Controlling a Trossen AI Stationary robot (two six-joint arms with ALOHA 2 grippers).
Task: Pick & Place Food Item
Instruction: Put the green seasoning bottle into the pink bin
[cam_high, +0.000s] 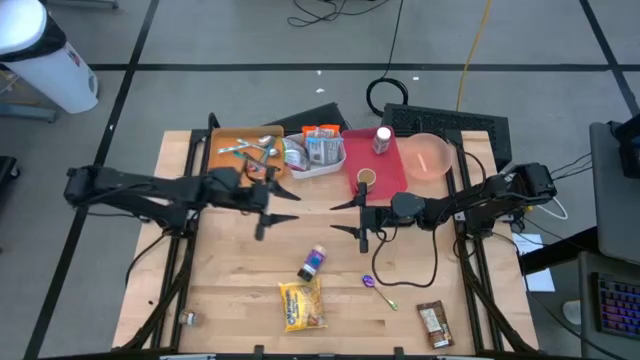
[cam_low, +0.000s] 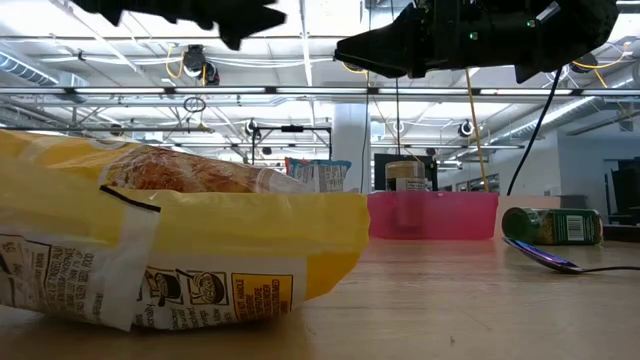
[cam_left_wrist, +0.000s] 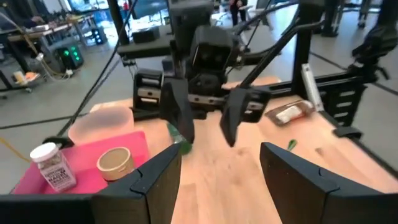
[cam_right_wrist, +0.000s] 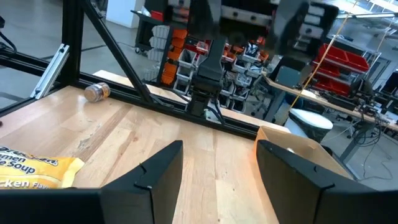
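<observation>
My left claw (cam_high: 278, 205) and right claw (cam_high: 347, 218) both hang open and empty, facing each other above the bench (cam_high: 220, 290), and the yellow food bag (cam_high: 302, 304) lies below and between them, lying flat, about as near to either claw.

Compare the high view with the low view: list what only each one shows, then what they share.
Only the high view: the brown snack bar near the table's front right corner, the orange tray of utensils at the back left, and the pink bowl.

Only the low view: the green-labelled jar, and the room's ceiling lights and beams behind the table.

Both: the yellow noodle packet, the red tray, the purple spoon and both open grippers.
</observation>
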